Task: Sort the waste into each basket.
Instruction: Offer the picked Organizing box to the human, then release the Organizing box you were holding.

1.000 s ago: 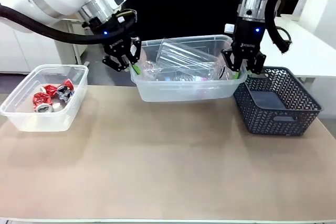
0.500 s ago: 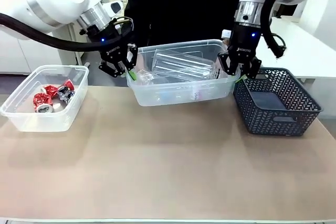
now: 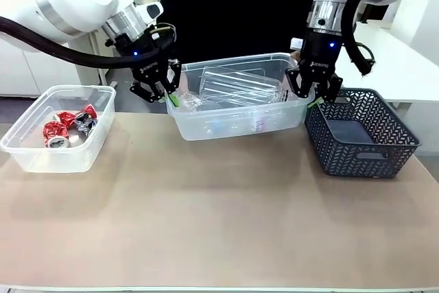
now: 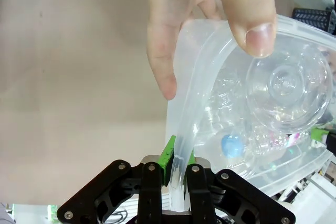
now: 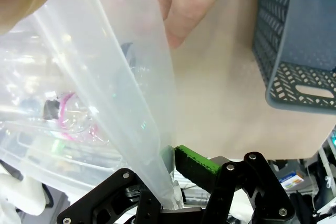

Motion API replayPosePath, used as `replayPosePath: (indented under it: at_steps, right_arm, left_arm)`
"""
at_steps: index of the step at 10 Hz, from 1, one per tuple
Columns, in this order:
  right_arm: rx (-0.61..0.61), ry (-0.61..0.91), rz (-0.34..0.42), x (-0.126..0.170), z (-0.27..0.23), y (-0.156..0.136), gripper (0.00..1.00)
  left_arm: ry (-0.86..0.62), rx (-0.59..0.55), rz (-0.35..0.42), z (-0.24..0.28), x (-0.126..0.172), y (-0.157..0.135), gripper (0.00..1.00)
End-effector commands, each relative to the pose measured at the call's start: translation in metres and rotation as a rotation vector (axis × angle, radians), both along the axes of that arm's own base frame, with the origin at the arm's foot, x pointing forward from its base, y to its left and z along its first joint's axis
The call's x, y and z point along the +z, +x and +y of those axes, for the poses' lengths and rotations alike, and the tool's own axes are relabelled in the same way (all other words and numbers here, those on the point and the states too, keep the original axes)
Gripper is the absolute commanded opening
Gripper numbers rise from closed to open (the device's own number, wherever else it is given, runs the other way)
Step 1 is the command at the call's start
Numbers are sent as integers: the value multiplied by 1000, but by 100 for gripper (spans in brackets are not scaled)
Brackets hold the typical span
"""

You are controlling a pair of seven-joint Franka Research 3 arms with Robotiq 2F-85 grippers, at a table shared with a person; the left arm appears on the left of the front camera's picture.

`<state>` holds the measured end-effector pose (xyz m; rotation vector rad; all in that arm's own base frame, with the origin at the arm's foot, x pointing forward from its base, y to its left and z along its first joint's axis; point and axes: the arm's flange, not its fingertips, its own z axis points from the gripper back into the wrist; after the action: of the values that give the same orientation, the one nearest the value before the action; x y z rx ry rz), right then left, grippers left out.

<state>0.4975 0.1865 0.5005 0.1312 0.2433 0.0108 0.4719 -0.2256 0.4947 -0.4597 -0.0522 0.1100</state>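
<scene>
I see both my left gripper (image 3: 164, 91) and right gripper (image 3: 313, 91) clamped on the clear rectangular plastic tub's (image 3: 236, 118) rim, held well above the table, see-through plastic bottles (image 3: 233, 84) inside.

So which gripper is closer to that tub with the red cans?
The left gripper. It clamps the bottle tub's end facing the can tub; the right gripper holds the far end.

A clear tub (image 3: 240, 116) of plastic bottles (image 3: 233, 86) is gripped at its left end by the left gripper (image 3: 164, 92) and at its right end by the right gripper (image 3: 313, 93). Left of it, a second tub (image 3: 41, 158) holds cans (image 3: 67, 125); right of it stands a dark mesh basket (image 3: 363, 156).
</scene>
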Motion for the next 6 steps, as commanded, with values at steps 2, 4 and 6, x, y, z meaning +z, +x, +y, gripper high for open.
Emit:
replayPosePath:
  at_steps: [2, 4, 6]
  right_arm:
    - [1, -2, -2, 0, 0, 0, 8]
    - [1, -2, -2, 0, 0, 0, 8]
    - [1, -2, -2, 0, 0, 0, 8]
  left_arm:
    - [-26, 12, -15, 0, 9, 3, 6]
    - [-26, 12, -15, 0, 9, 3, 6]
    - [-26, 12, -15, 0, 9, 3, 6]
